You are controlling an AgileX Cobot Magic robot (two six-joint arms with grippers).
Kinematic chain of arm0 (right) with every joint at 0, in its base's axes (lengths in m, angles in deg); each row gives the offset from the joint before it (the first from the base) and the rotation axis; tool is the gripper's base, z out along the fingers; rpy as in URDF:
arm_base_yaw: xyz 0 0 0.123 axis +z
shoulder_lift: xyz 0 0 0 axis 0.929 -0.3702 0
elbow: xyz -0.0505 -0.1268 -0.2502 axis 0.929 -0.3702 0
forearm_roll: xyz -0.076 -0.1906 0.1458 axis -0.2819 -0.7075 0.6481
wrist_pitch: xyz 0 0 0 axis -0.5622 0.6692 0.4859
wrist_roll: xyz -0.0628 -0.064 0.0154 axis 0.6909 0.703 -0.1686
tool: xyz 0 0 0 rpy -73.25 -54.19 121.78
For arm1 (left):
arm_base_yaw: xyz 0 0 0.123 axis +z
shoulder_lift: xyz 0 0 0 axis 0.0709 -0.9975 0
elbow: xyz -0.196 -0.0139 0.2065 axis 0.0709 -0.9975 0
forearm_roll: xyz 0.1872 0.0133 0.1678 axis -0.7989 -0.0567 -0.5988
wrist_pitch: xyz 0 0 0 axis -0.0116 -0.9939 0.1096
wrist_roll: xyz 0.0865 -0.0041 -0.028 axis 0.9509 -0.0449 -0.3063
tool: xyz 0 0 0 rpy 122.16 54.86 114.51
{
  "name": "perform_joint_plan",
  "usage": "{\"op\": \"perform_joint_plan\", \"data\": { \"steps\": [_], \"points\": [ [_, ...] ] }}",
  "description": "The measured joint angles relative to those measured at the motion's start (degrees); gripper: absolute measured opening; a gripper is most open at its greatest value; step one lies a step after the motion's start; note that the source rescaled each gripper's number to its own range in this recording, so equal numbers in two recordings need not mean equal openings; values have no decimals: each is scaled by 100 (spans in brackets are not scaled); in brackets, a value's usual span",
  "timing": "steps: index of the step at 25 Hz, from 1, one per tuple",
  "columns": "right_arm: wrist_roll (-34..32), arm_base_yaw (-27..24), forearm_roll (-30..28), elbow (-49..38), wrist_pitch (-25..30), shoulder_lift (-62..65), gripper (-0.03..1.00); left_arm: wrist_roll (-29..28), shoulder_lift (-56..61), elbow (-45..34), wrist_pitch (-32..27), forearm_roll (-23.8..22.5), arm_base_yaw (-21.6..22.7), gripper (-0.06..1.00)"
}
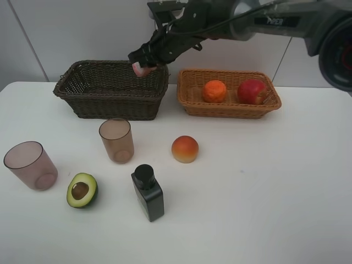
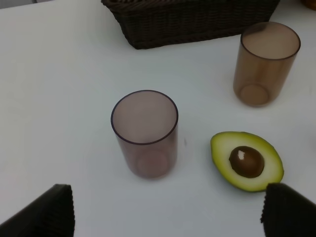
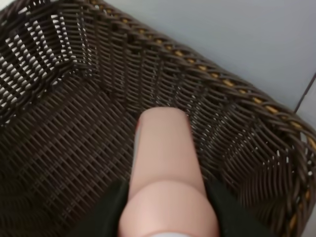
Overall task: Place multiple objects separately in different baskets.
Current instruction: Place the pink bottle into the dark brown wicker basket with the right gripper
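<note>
My right hand point(image 1: 146, 60) grips the bottle point(image 3: 165, 148), the dark basket point(image 1: 113, 103) directly beneath it so a release drops it inside; my left hand point(image 2: 168, 213) hangs open, a cup point(image 2: 144, 133) ahead.

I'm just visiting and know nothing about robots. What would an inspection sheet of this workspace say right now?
Surface: white table, no spills seen.
Job's things: tangerine and apple in the tan basket; peach, avocado half, black bottle and two cups on the table; pink bottle held over the dark basket.
Clutter: nothing seen.
Tools: left tool open and empty; right tool shut on the pink bottle.
Cables: dark cable along the right arm.
Surroundings: plain white wall behind.
</note>
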State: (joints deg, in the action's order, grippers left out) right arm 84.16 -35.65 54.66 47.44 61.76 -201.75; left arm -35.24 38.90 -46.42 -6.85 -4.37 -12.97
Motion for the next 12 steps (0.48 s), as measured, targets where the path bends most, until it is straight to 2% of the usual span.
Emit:
{"op": "perform_joint_plan", "data": {
  "steps": [12],
  "points": [
    [0,0,12,2,-54,-105,1,0,0,0,0,0,0,100]
  ]
}}
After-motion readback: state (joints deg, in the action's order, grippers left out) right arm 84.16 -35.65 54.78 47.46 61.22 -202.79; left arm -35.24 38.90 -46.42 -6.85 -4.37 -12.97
